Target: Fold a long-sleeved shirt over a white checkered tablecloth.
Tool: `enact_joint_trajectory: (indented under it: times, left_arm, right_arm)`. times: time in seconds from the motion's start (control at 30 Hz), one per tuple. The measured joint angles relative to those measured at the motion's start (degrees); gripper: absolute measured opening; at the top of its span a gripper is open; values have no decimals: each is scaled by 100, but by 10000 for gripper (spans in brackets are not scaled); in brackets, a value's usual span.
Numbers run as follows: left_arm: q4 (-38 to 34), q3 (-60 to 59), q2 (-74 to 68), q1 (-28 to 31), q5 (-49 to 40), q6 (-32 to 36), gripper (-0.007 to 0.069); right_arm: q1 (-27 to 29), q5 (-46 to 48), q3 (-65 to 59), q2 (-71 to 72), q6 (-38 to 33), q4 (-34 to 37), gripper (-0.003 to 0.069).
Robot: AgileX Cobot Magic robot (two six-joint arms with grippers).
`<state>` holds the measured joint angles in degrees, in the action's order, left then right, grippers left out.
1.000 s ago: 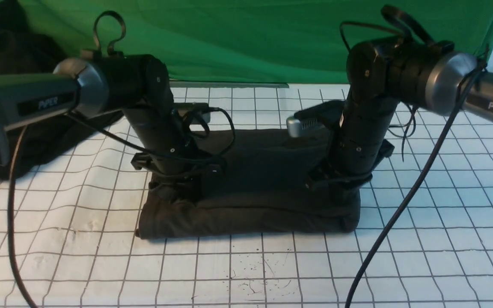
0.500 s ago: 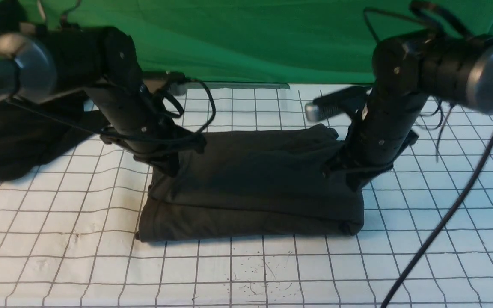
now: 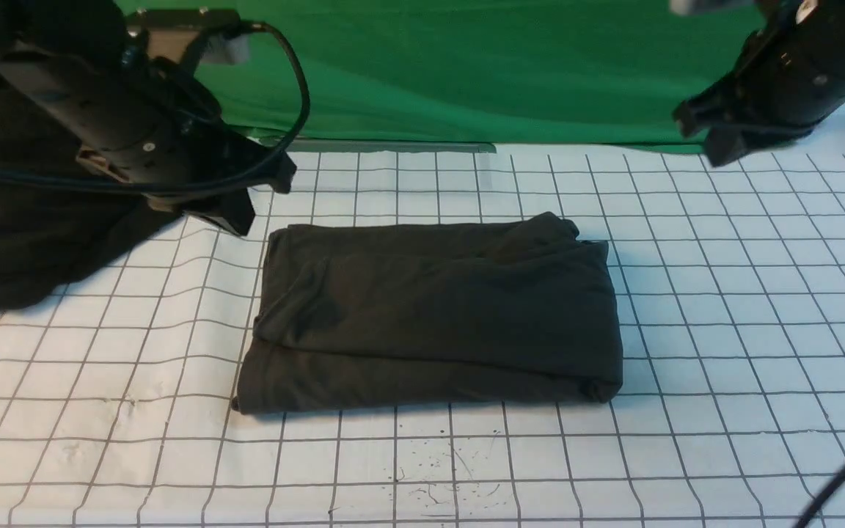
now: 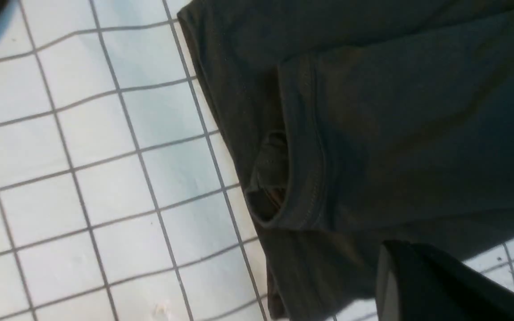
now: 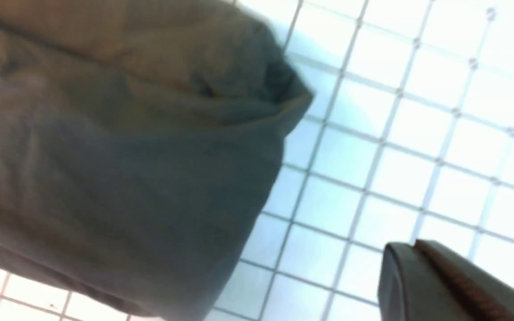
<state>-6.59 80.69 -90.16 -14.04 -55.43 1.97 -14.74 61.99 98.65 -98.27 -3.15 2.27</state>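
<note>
The long-sleeved shirt lies folded into a compact rectangle at the centre of the white checkered tablecloth, its collar opening visible in the left wrist view. The left end effector hangs above the tablecloth beyond the shirt's left far corner, clear of the fabric; the right end effector is raised far right. Neither holds anything; the jaws of both are shut

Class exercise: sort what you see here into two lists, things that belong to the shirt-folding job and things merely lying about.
Belongs to the job:
long-sleeved shirt, folded into a rectangle
white checkered tablecloth beneath it
left gripper
right gripper

Lying about:
black cloth heap
green backdrop
</note>
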Motion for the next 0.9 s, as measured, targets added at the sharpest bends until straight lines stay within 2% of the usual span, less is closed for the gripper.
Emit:
enact_joint_trajectory:
  times: [0.13, 0.27, 0.3, 0.37, 0.4, 0.53, 0.63, 0.7, 0.8, 0.9]
  left_arm:
    - [-52, -772, 1376, 0, 259, 11, -4]
    - [-110, -1765, 3008, 0, 931, -113, -4]
    - [-109, -1820, 3096, 0, 931, -126, -4]
    - [-119, -2309, 3883, 0, 1236, -237, -4]
    - [-119, -2796, 4669, 0, 1466, -384, -4]
    - [-119, -3754, 6342, 0, 1907, -676, -4]
    - [-119, -4370, 7233, 0, 2109, -983, -4]
    - [-119, -4696, 7762, 0, 2141, -1135, -4]
    - [-119, -5086, 8399, 0, 2204, -1241, -4]
    - [-119, -5377, 8813, 0, 2442, -1264, -3]
  right_arm:
    - [12, -741, -479, 1574, -16, -6, -3]
    - [12, -2301, -1676, 3583, -50, 0, -3]
    - [12, -2301, -1755, 3684, -50, 0, -3]
    - [12, -3243, -2518, 4591, -79, -12, -2]
    - [12, -4117, -3344, 5504, -90, -17, -2]
    - [12, -5900, -5102, 7212, -95, -17, 1]
    - [12, -7272, -6265, 8104, -104, -19, 8]
    - [12, -7867, -6783, 8472, -175, -19, 16]
    - [12, -8468, -7342, 8901, -426, -19, 58]
    - [12, -8663, -7489, 9022, -557, -19, 145]
